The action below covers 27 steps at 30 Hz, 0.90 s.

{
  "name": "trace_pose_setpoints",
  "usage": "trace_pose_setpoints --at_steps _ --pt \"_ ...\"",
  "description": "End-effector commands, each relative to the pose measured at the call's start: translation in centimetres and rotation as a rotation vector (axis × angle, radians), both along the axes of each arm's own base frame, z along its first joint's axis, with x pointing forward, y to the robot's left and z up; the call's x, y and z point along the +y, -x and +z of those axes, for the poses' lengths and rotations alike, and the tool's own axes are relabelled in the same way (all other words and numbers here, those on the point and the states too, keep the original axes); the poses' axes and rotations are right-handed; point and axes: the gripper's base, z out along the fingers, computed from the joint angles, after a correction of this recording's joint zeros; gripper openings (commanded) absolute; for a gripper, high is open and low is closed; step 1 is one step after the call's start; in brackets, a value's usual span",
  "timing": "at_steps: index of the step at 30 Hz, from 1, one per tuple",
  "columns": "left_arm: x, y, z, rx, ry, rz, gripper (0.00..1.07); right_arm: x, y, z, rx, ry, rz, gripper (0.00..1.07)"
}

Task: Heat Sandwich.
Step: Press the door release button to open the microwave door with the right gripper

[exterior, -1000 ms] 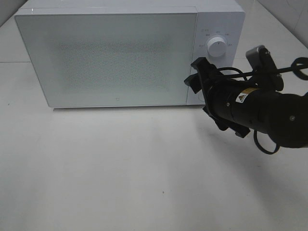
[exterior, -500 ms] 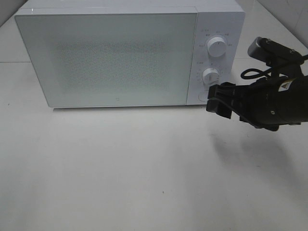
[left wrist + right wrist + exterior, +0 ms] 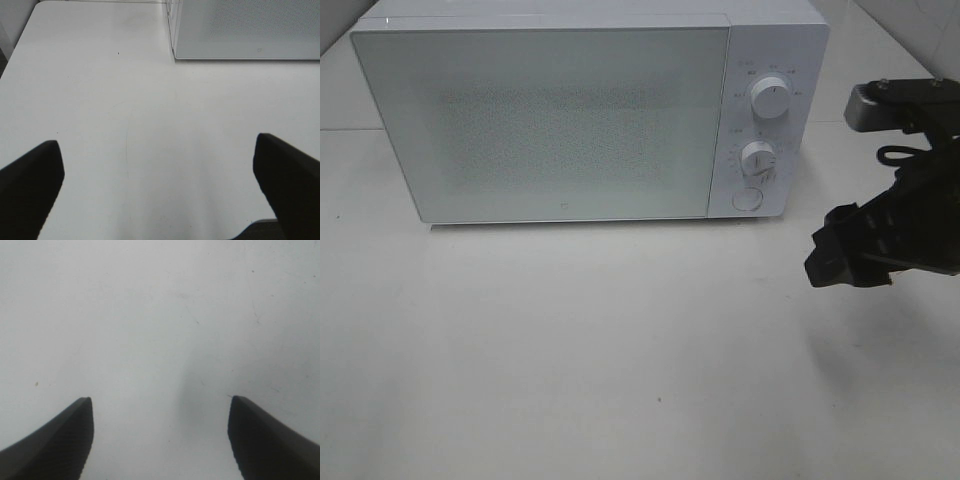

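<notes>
Your microwave (image 3: pixel 550 120) fills the upper left, door shut. No sandwich shows anywhere; you can't tell if it's inside. The right gripper (image 3: pixel 832 258), mid-right, and left gripper (image 3: pixel 156 140) both gape wide, empty. Heating looks underway or pending: check the dials (image 3: pixel 772 98) next.

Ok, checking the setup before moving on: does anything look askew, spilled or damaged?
Nothing stands out. The microwave sits square, door shut; the left end effector and right end effector are open, holding nothing.
</notes>
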Motion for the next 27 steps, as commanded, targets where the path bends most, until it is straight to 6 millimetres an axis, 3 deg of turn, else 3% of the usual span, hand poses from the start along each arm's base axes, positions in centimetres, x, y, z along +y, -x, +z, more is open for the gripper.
trace_pose_setpoints --at_steps 1,11,27 --pt "0.0 0.2 -0.1 -0.016 0.003 -0.007 0.98 -0.5 0.9 1.6 0.013 0.026 0.010 0.73" --pt "0.0 0.2 -0.1 -0.016 0.003 -0.007 0.98 -2.1 5.2 5.6 -0.094 0.009 0.025 0.73" --pt "0.0 0.2 -0.1 -0.016 0.003 -0.007 0.98 -5.5 12.2 9.2 -0.303 0.065 0.023 0.73"
